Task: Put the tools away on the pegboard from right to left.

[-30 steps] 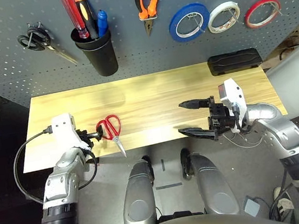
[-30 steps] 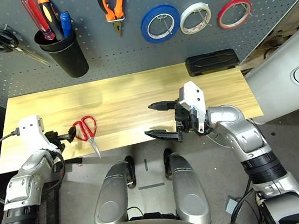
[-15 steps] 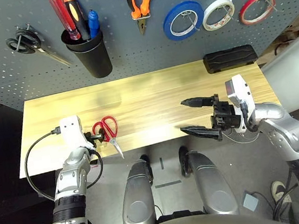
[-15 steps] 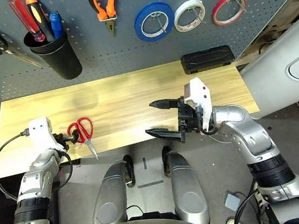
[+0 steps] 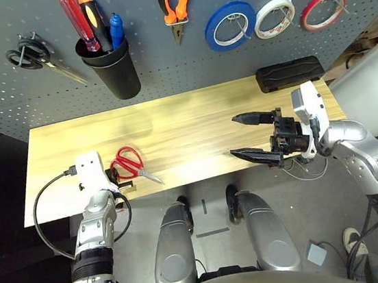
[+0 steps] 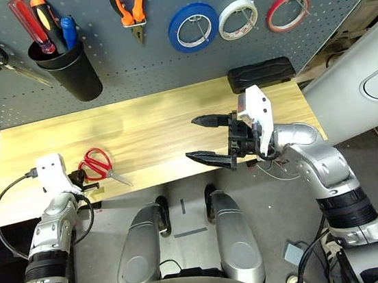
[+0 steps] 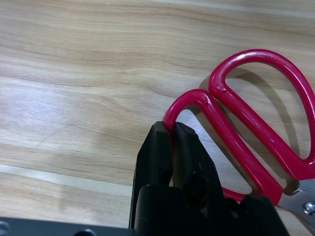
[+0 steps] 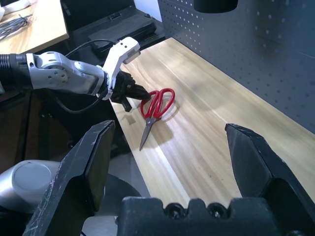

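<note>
Pinching one handle loop, the left gripper (image 7: 172, 135) holds the red-handled scissors (image 5: 131, 164), blades pointing toward the empty, wide-open right gripper (image 5: 249, 135).

- The pegboard (image 5: 165, 61) stands behind the table (image 5: 187, 124).
- Across the pegboard, left to right: hanging scissors (image 5: 33, 55), a cup (image 5: 112, 68) holding screwdrivers (image 5: 85, 22), pliers (image 5: 174, 5), then three tape rolls (image 5: 274, 18).
- A case (image 5: 290, 74) lies at the table's back right.
- Another pair of scissors (image 5: 131, 165) lies near the table's front left, apparently flat, one handle loop between the left gripper (image 7: 171, 135) fingers.
- The right gripper (image 5: 249, 134) hangs over the front right edge.
</note>
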{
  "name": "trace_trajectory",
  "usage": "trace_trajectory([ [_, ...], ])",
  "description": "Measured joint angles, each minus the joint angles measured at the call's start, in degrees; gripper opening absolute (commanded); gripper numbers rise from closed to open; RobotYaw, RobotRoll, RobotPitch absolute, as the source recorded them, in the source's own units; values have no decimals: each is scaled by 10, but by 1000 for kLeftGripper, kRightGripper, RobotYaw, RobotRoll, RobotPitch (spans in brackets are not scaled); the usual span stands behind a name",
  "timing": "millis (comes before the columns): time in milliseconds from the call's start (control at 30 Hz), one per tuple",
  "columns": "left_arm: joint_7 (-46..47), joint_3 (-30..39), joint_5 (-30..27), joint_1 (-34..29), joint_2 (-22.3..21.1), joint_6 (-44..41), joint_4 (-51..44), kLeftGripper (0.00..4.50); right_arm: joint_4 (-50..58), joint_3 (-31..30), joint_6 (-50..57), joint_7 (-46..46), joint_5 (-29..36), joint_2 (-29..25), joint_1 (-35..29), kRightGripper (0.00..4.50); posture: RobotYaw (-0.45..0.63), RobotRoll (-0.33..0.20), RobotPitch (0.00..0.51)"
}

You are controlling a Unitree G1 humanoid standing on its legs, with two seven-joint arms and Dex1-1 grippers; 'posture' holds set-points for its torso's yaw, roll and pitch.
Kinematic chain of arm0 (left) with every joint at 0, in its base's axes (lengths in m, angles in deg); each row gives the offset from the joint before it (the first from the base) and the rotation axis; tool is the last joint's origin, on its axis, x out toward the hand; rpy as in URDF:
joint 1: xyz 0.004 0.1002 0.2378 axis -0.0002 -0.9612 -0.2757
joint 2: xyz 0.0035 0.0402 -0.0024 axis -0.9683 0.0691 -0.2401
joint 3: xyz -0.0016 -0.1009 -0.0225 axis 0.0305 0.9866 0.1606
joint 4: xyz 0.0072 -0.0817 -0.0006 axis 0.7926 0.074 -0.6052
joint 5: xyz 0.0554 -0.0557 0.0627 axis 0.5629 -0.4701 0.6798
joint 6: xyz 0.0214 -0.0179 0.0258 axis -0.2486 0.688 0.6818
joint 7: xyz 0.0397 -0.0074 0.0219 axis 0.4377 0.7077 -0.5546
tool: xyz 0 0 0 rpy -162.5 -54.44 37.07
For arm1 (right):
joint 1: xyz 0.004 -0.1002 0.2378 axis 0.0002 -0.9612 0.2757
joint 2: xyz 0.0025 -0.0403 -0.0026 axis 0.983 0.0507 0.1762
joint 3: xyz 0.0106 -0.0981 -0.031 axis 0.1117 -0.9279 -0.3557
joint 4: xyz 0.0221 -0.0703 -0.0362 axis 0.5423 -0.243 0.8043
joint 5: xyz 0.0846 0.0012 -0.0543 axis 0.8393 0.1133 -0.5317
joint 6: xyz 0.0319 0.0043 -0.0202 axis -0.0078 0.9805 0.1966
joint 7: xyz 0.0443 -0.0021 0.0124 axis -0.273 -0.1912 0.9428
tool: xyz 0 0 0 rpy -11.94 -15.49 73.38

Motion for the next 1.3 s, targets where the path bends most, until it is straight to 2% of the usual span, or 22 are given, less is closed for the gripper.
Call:
trace_trajectory([
  [133, -1, 12, -5, -9, 1, -13, -42, 9, -17, 1, -8, 5, -1, -2, 3, 4500, 13, 0, 254],
  [433, -6, 65, -22, -38, -24, -59, -210, 9, -56, 16, -32, 36, 13, 2, 29, 4500, 68, 0, 209],
  [700, -20, 93, -29, -31, -44, -78, -258, 9, -86, 27, -38, 63, 26, 2, 51, 4500, 76, 0, 188],
  [1033, -38, 122, -33, -18, -72, -46, -324, 9, -91, 62, -32, 95, 63, -7, 58, 4500, 74, 0, 185],
  [1300, -66, 171, -43, -42, -81, 54, -377, 9, -88, 97, -11, 127, 94, -47, 70, 4500, 81, 0, 182],
])
